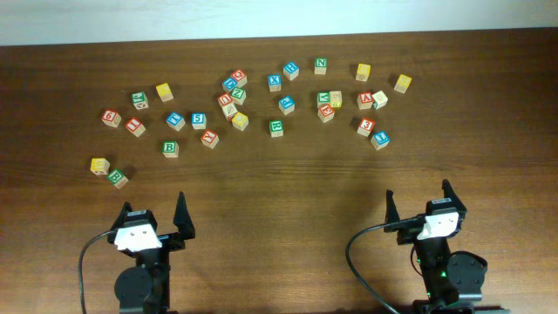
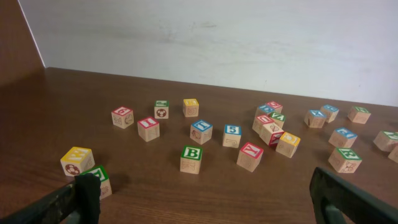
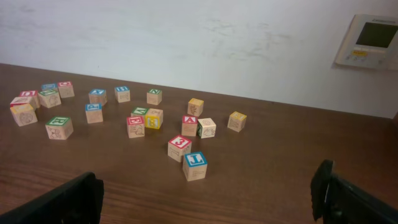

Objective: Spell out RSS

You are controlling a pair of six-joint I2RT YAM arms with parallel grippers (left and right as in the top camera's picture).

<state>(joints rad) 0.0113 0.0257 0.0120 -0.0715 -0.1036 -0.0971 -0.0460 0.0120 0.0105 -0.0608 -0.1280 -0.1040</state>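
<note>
Many small wooden letter cubes lie scattered across the far half of the table. A green-topped cube that looks like the R cube sits near the middle; it also shows in the left wrist view and the right wrist view. Yellow-topped cubes lie at the left, far left, middle and right. Their letters are too small to read, so I cannot tell which are the S cubes. My left gripper and right gripper are open and empty near the front edge.
The green B cube lies left of centre. A green cube lies just beyond my left finger. A blue L cube and a red 3 cube are nearest my right gripper. A white wall stands behind.
</note>
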